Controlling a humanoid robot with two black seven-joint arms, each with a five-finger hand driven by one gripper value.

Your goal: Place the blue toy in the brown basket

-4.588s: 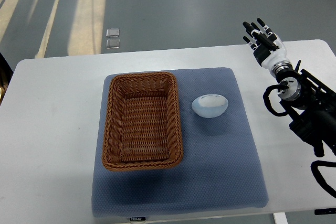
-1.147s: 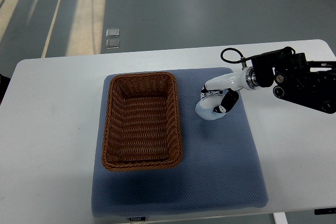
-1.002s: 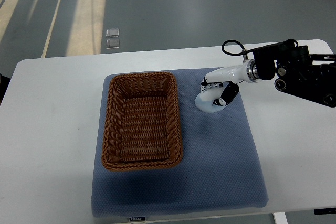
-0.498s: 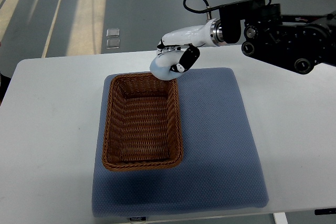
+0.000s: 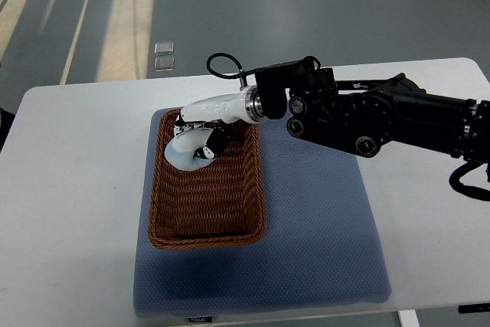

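- Toy (image 5: 184, 155) is held by curled fingers of right hand (image 5: 197, 143), over far end of basket (image 5: 207, 223).
- Step: placing. Next, judged: lowering, then fingers opened.

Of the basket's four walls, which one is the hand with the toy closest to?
The far wall, away from the robot: the right hand holds the toy over that end of the basket.
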